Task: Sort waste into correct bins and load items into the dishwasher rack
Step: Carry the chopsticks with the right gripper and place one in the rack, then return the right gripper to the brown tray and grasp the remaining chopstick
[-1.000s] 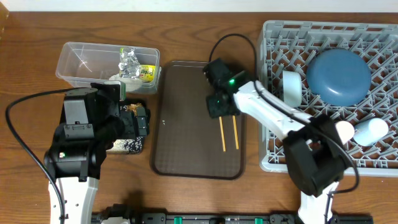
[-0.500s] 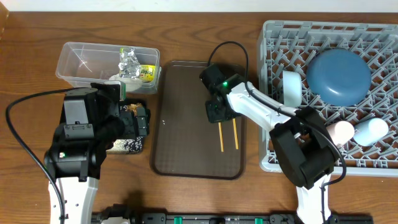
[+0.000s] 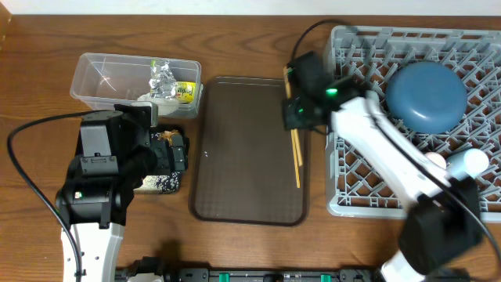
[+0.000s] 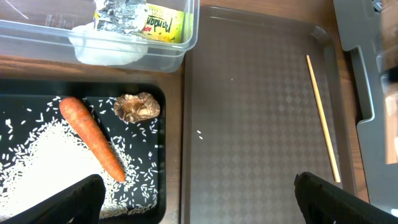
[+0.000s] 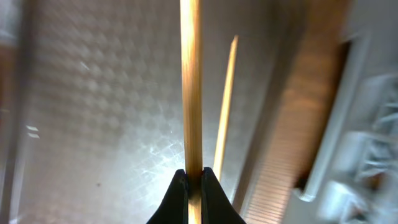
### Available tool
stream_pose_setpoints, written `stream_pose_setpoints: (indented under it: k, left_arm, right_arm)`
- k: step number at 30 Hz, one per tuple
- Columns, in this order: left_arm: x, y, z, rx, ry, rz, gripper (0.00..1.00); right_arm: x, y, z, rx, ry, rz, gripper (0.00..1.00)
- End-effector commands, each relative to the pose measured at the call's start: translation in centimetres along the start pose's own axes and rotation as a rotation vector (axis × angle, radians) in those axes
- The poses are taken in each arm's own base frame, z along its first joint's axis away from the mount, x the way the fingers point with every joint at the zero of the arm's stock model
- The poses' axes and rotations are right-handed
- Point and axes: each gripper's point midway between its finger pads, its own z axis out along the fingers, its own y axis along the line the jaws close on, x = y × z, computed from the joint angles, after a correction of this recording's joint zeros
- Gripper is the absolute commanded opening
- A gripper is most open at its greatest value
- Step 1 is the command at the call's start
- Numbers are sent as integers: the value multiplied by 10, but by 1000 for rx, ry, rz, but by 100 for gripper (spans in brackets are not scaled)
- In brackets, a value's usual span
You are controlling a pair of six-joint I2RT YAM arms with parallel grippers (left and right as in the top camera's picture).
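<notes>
Just one gripped chopstick [image 5: 191, 81], one loose chopstick [image 4: 323, 118].

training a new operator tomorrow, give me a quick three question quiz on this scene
1. True or false: the right fingers are shut on one wooden chopstick.
2. The orange carrot lies in: a) the clear plastic tub, b) the shallow black rectangular tray, c) the light-grey plastic rack.
3. Fill in: the second chopstick lies on the dark brown serving tray; the left fingers stand ____.
Key: 1 true; 2 b; 3 open.
</notes>
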Motion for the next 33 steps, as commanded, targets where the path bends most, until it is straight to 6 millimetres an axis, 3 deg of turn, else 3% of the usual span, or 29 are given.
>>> stream_pose_setpoints:
  k: [1, 7, 9, 14, 18, 26, 33]
  left_arm:
    - [-5, 1, -3, -11, -14, 13, 98]
    - [-5, 1, -3, -11, -14, 13, 98]
    - [-5, 1, -3, -11, -14, 13, 98]
    - [-5, 1, -3, -11, -15, 13, 98]
    - [-5, 1, -3, -11, -14, 13, 98]
    - [-5, 1, -3, -11, -14, 13, 98]
    - [-5, 1, -3, -11, -14, 13, 98]
  right_arm:
    - [-20, -26, -38, 20, -99, 2, 1]
    - [-45, -121, -82, 231, -231, 103, 1]
    - [-45, -155, -85, 284, -226, 146, 1]
    - [-34, -203, -71, 335, -163, 244, 1]
    - [-27, -213, -52, 298, -103, 242, 1]
    - [-21, -226, -35, 344, -52, 227, 1]
    - [-22, -237, -42, 415, -61, 231, 20]
